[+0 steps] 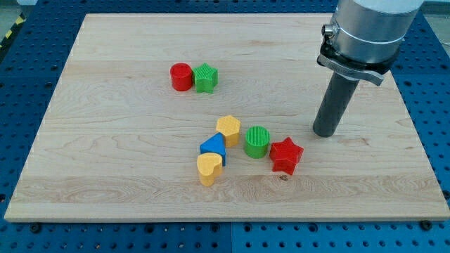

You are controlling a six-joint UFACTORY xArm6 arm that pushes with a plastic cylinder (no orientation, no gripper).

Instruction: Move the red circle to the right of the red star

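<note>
Red circle (181, 76) touches green star (206, 78); my tip (325, 132), apparently touching nothing, stands right of red star (286, 155).

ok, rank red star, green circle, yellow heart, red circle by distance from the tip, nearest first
1. red star, just below-left of my tip
2. green circle, left of the star
3. yellow heart, lower centre, at the cluster's bottom
4. red circle, upper left, touching the green star
</note>
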